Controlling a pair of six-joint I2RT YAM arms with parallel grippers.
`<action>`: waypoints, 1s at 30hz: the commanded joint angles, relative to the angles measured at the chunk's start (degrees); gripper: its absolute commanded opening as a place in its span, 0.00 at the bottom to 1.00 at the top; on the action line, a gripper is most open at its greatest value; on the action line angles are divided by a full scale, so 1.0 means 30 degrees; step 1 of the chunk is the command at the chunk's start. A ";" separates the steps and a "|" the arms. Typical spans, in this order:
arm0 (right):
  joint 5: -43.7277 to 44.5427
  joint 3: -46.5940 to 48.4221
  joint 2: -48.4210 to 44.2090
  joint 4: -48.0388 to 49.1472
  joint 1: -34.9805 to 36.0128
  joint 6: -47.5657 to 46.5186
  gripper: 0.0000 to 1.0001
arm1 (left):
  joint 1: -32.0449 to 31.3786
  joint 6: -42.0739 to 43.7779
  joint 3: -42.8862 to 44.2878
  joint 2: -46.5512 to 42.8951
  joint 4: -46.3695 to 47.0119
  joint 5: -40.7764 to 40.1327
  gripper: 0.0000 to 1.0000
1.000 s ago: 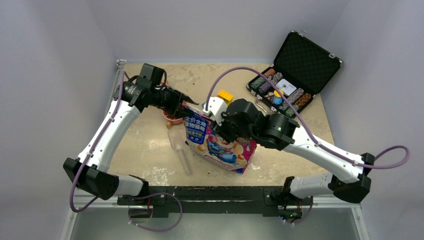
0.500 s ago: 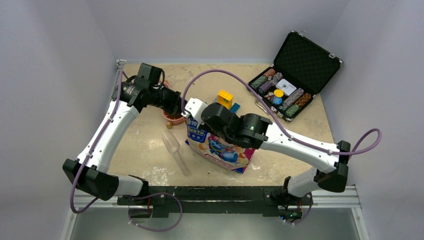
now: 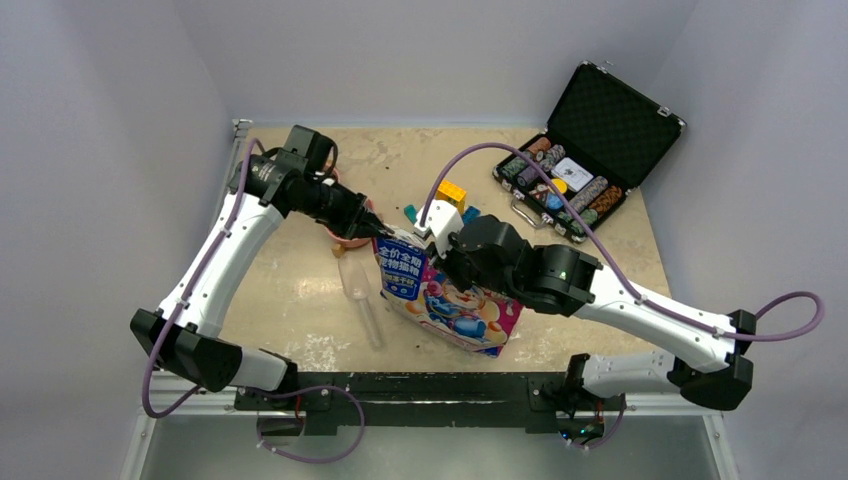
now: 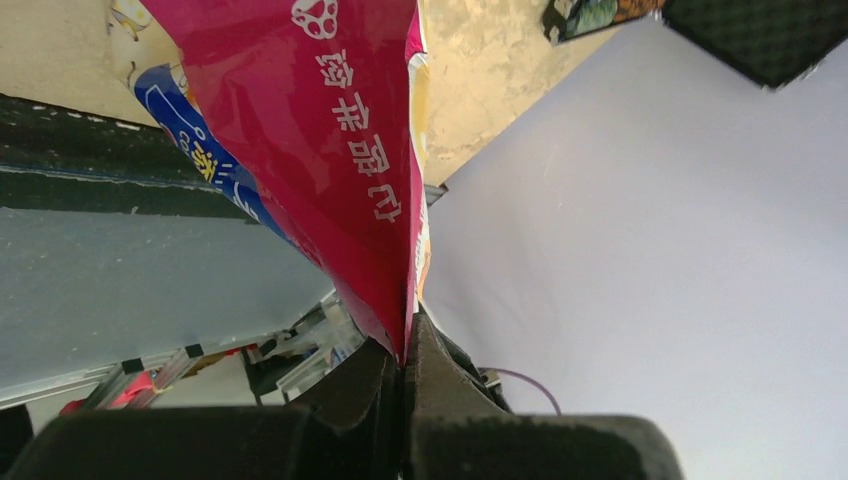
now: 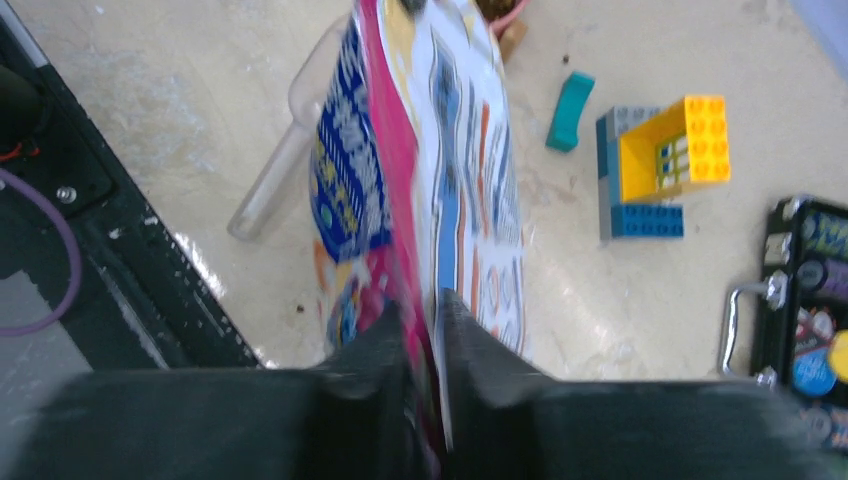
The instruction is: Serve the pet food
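Observation:
The glossy pink-and-blue pet food bag point(image 3: 445, 300) stands mid-table, held at its top edge by both grippers. My left gripper point(image 3: 373, 229) is shut on the bag's top left corner; in the left wrist view the jaws point(image 4: 406, 350) pinch the red edge of the bag point(image 4: 340, 150). My right gripper point(image 3: 438, 243) is shut on the top edge further right; its wrist view shows the bag point(image 5: 440, 170) clamped between the jaws point(image 5: 425, 315). A pink bowl point(image 3: 346, 238) sits behind the left gripper, with some dark brown kibble point(image 5: 497, 6) in it. The rest of the kibble is hidden in the bag.
A clear plastic scoop point(image 3: 359, 298) lies left of the bag. A yellow block point(image 3: 450, 192) on blue and grey bricks and a teal piece point(image 3: 409, 212) lie behind the bag. An open black case of poker chips point(image 3: 568, 190) stands at the back right.
My right gripper has swung back right along the bag's top edge. My left gripper has moved slightly nearer. The bag has shifted slightly right and stands more upright.

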 commanded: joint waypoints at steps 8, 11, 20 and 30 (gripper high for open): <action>0.1998 0.0312 -0.1286 -0.5025 -0.0165 -0.0455 0.19 | 0.2250 -0.0724 -0.0406 -0.1430 0.1617 -0.2647 0.00; 0.3930 0.0838 -0.1311 -0.6113 -0.0166 0.0383 0.00 | 0.2299 -0.0818 -0.0042 -0.1329 0.0498 -0.3320 0.00; 0.3400 -0.3318 -0.7852 -0.7000 -0.0567 0.4334 0.00 | 0.3942 0.0028 0.0570 -0.0760 -0.0983 -0.4725 0.00; 0.1452 -0.3318 -0.7609 -0.4898 -0.1411 0.3989 0.00 | 0.3997 -0.0116 -0.0695 -0.1716 0.0591 -0.2875 0.00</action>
